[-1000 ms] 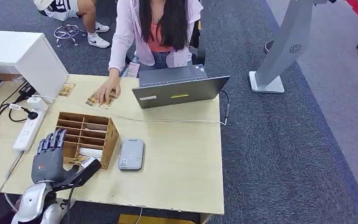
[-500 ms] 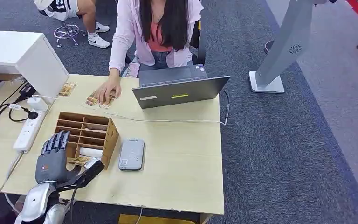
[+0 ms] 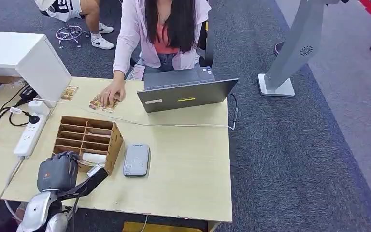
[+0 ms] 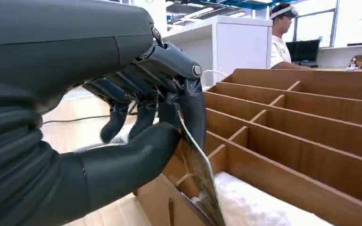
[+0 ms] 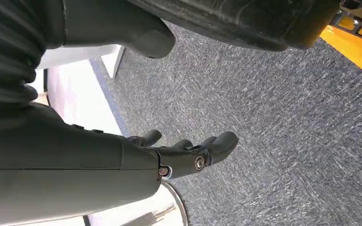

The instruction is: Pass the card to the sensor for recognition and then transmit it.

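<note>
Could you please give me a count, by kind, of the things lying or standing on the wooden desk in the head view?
Laptop: 1
Wooden sorting box: 1
Grey card sensor: 1
White power strip: 1
Loose card clusters near the person's hand: 2, at and
Total: 6

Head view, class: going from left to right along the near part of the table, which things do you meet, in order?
White power strip → left hand, its fingers curled at the organiser's near end → wooden organiser → grey card sensor → bare tabletop.
</note>
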Action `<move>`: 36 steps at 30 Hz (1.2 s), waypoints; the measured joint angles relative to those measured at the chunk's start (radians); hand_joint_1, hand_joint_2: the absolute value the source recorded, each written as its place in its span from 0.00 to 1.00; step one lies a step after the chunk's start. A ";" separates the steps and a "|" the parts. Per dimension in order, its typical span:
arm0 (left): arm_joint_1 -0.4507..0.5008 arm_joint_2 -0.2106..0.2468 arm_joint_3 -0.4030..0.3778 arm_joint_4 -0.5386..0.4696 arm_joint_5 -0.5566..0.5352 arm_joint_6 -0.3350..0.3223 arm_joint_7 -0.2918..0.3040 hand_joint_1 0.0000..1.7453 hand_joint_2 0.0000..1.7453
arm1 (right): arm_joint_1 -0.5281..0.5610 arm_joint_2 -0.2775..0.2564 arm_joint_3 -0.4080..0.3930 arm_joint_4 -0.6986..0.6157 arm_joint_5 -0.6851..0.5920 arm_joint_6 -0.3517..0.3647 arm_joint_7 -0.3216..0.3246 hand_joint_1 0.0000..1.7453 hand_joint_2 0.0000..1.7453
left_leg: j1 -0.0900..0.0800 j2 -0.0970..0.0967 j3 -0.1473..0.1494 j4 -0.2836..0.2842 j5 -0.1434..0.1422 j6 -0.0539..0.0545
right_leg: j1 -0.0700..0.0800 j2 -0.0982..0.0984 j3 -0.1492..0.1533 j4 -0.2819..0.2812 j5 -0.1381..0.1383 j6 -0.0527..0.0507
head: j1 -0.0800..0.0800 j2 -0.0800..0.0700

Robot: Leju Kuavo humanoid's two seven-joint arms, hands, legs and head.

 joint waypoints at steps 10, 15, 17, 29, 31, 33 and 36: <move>-0.009 0.010 0.000 -0.009 0.003 0.024 -0.019 1.00 1.00 | 0.000 0.000 0.002 0.000 0.001 0.001 -0.003 0.00 1.00 | 0.000 0.000 0.000 0.000 0.000 0.000 | 0.000 0.000 0.000 0.000 0.000 0.000 | 0.000 0.000; -0.036 0.026 0.000 -0.032 0.003 0.028 -0.024 1.00 1.00 | 0.000 0.000 0.007 0.000 0.002 0.001 -0.008 0.00 1.00 | 0.000 0.000 0.000 0.000 0.000 0.000 | 0.000 0.000 0.000 0.000 0.000 0.000 | 0.000 0.000; -0.057 0.036 0.000 -0.049 0.011 0.024 -0.029 1.00 1.00 | 0.000 0.000 0.010 -0.001 0.002 0.001 -0.009 0.00 1.00 | 0.000 0.000 0.000 0.000 0.000 0.000 | 0.000 0.000 0.000 0.000 0.000 0.000 | 0.000 0.000; -0.210 0.088 -0.004 -0.143 0.049 -0.023 -0.032 1.00 1.00 | 0.000 0.000 0.021 -0.001 0.004 0.002 -0.015 0.00 1.00 | 0.000 0.000 0.000 0.000 0.001 0.000 | 0.000 0.000 0.000 0.000 0.000 0.000 | 0.000 0.000; -0.231 0.092 -0.005 -0.149 0.053 -0.031 -0.032 1.00 1.00 | 0.000 0.000 0.023 -0.001 0.004 0.002 -0.015 0.00 1.00 | 0.000 0.000 0.000 0.000 0.001 0.000 | 0.000 0.000 0.000 0.000 0.000 0.000 | 0.000 0.000; -0.246 0.095 -0.005 -0.151 0.054 -0.034 -0.032 1.00 1.00 | 0.000 0.000 0.024 -0.001 0.004 0.002 -0.015 0.00 1.00 | 0.000 0.000 0.000 0.000 0.001 0.000 | 0.000 0.000 0.000 0.000 0.000 0.000 | 0.000 0.000; -0.256 0.098 -0.005 -0.153 0.054 -0.034 -0.032 1.00 1.00 | 0.000 0.000 0.024 -0.001 0.004 0.002 -0.016 0.00 1.00 | 0.000 0.000 0.000 0.000 0.001 0.000 | 0.000 0.000 0.000 0.000 0.000 0.000 | 0.000 0.000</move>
